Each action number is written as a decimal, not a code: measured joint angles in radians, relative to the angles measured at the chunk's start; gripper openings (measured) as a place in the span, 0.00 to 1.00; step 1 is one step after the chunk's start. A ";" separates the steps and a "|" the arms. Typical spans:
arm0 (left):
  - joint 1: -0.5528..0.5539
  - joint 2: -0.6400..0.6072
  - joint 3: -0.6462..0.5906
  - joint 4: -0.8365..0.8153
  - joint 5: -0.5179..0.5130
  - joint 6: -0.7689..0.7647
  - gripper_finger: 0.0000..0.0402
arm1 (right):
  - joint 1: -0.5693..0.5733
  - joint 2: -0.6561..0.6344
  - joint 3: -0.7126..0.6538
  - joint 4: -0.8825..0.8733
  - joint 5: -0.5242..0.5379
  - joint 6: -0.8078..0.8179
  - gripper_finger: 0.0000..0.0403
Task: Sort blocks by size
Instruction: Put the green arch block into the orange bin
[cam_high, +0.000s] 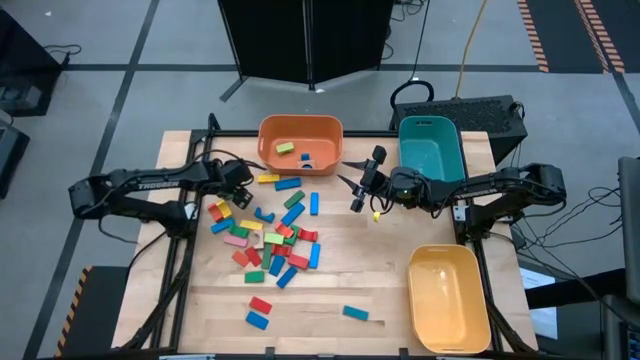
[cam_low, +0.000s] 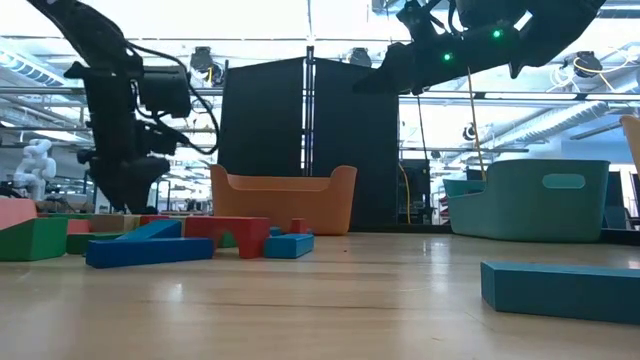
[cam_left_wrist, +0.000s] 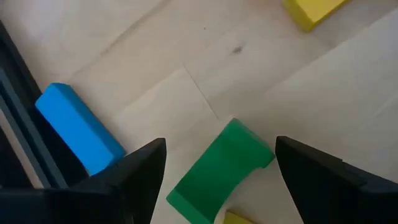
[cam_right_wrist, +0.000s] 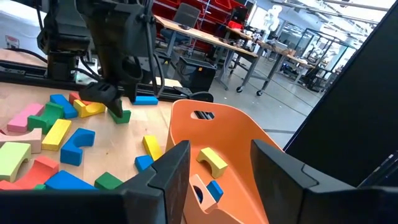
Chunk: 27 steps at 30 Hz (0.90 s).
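Between my left gripper's (cam_left_wrist: 217, 168) parted jaws a green block (cam_left_wrist: 221, 165) lies flat on the desk (cam_high: 400, 300), at the edge of the scattered blocks (cam_high: 265, 240) near the orange bin (cam_high: 300, 145), while my right gripper (cam_high: 357, 195) hovers beside that bin, jaws apart and empty.

Pale wooden table (cam_high: 380, 270), smooth glossy plastic bins (cam_high: 300, 135)
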 joint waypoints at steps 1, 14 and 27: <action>0.004 0.000 -0.005 0.008 0.000 0.000 0.74 | 0.000 0.000 0.000 0.000 0.000 -0.001 0.39; 0.009 0.096 -0.051 0.116 0.004 0.112 0.74 | 0.000 0.000 0.000 0.000 0.000 -0.004 0.39; 0.008 0.127 -0.050 0.131 0.055 0.103 0.44 | 0.000 0.000 0.000 0.000 0.000 -0.004 0.39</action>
